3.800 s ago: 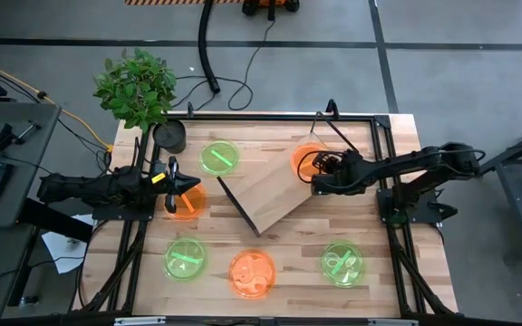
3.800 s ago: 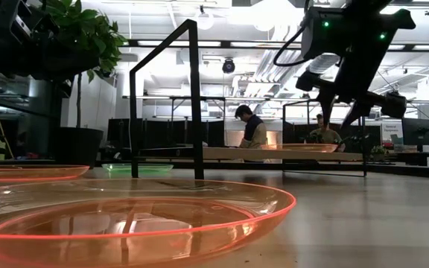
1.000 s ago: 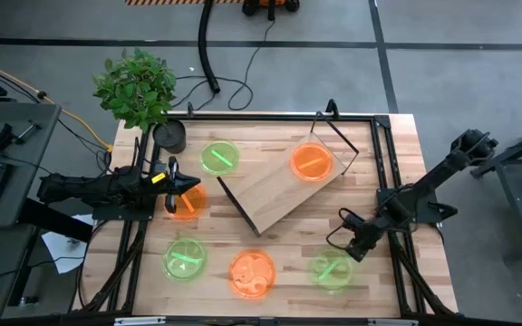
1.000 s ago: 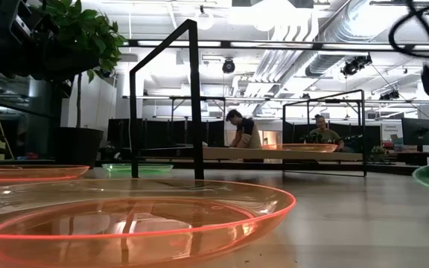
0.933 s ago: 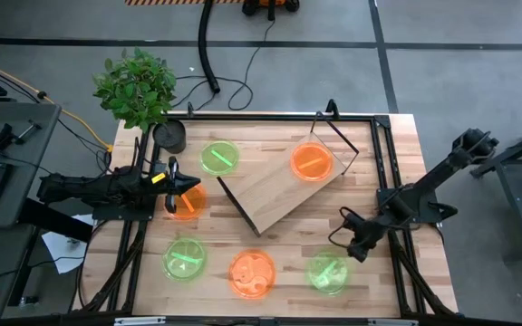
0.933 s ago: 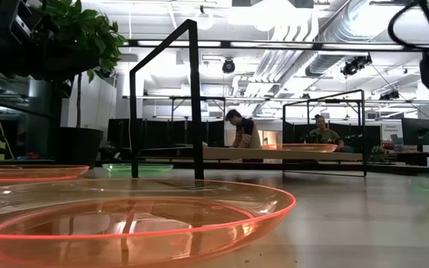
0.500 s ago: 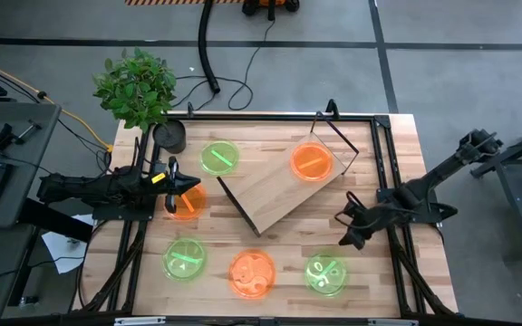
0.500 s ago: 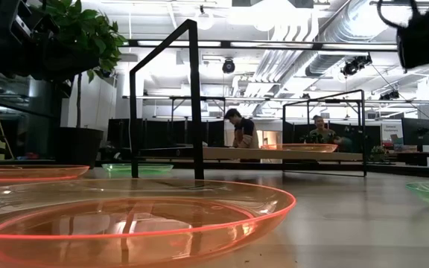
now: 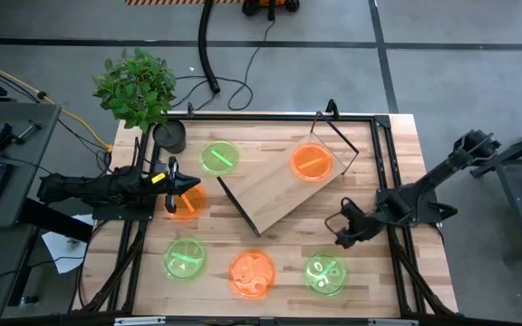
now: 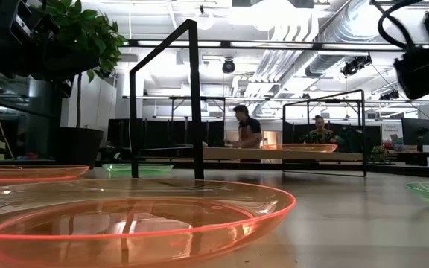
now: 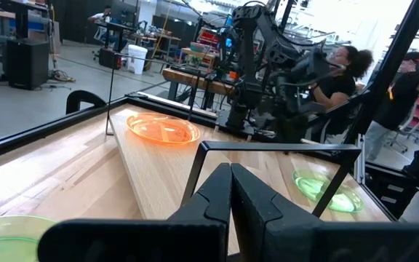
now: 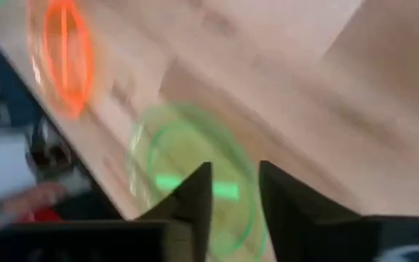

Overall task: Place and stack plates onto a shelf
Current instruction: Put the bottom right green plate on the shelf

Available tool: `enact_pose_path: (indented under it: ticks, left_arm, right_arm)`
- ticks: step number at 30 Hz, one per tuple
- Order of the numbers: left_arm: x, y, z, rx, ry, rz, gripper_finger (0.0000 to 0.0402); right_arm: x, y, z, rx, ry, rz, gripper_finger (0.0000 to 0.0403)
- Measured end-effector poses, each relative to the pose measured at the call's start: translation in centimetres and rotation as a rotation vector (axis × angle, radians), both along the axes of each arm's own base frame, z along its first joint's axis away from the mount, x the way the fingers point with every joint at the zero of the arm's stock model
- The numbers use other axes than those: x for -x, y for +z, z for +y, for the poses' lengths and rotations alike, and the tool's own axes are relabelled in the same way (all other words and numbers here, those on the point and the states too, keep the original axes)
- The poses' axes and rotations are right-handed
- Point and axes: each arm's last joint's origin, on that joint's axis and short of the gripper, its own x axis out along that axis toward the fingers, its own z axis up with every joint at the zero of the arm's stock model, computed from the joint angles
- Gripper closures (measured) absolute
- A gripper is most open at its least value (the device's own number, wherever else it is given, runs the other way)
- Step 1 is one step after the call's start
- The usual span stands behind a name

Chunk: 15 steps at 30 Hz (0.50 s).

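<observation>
The light-wood shelf [image 9: 270,195] lies slantwise mid-table with one orange plate [image 9: 312,162] on its far end. On the tabletop lie three green plates [image 9: 219,158] [image 9: 185,260] [image 9: 326,274] and two orange plates [image 9: 252,274] [image 9: 181,205]. My right gripper [image 9: 339,238] hovers open just beyond the near-right green plate [image 12: 188,175], pointing slantwise down and apart from it. At the table's left my left gripper [image 9: 194,186] waits shut and level above an orange plate, holding nothing.
A plant [image 9: 137,86] in a small dark pot [image 9: 169,136] stands at the far-left corner. Black wire end frames [image 11: 268,149] rise from the shelf's ends. Black rails [image 9: 392,181] run along the table's sides. People work in the room behind [image 10: 246,130].
The near-right green plate, held raised beside my right gripper a second ago, has dropped flat onto the table a little to the left. My right gripper has let it go, drawn back toward the far edge and turned.
</observation>
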Motion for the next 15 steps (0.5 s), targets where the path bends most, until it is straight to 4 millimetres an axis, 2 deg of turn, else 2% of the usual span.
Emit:
enact_pose_path:
  ticks: [3, 6, 15]
  left_arm:
    - [0.0, 0.0, 0.0, 0.0, 0.0, 0.0, 0.0401]
    - [0.0, 0.0, 0.0, 0.0, 0.0, 0.0, 0.0401]
    - [0.0, 0.0, 0.0, 0.0, 0.0, 0.0, 0.0401]
  right_arm:
    - [0.2, -0.7, 1.1, 0.004, 0.104, 0.041, 0.0253]
    - [0.6, -1.7, 2.0, 0.036, 0.114, 0.084, 0.0217]
    - [-0.3, -3.7, 4.7, 0.013, 0.102, 0.038, 0.0202]
